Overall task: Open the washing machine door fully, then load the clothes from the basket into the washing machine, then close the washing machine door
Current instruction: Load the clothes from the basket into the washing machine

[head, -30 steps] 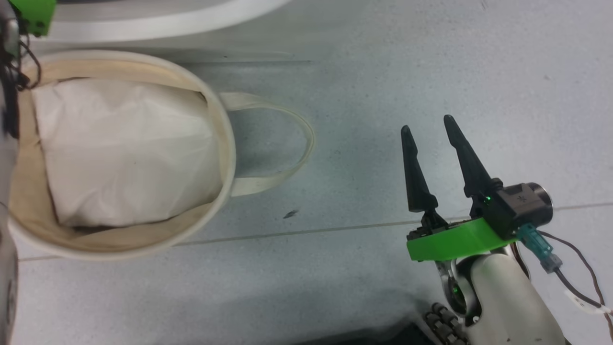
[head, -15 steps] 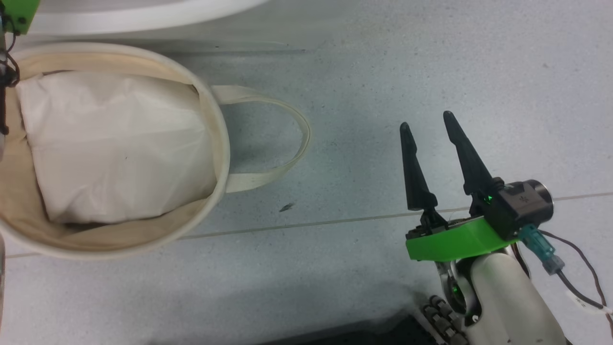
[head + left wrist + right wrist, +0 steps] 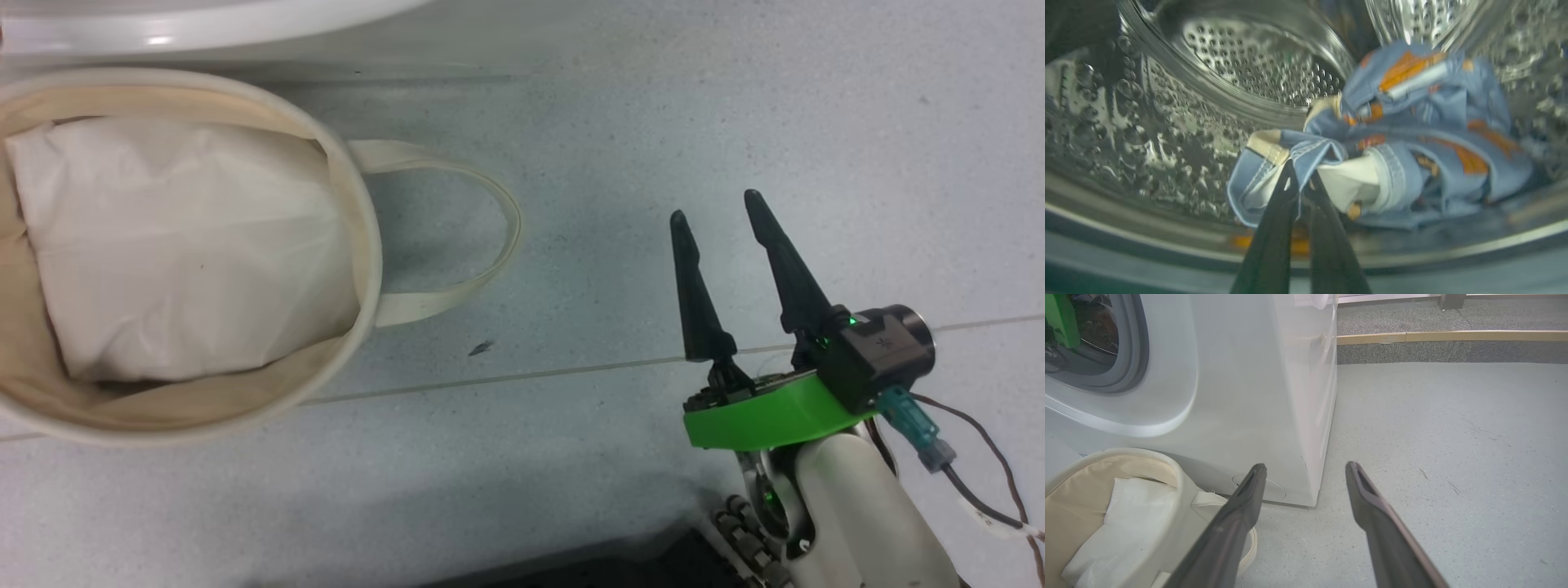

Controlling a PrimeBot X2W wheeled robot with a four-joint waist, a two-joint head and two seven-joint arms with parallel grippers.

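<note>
L gripper [image 3: 1301,173] is poking into the drum [image 3: 1257,61] of the washer [image 3: 1241,396]. Its fingers are squeezing tight together, tips touching the blue clothes [image 3: 1412,134]; can't tell if it's pinching them. Clothes are lying in the drum, mostly at 2 o'clock from the tips. R gripper [image 3: 713,204] is hanging over the floor [image 3: 653,98], fingers spread apart, holding nothing. Basket [image 3: 359,220] is sitting at its 9 o'clock, near the washer, w/ white padding [image 3: 180,245] inside.

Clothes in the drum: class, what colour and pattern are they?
The clothes are light blue with orange-brown printed figures, best seen in the left wrist view.
</note>
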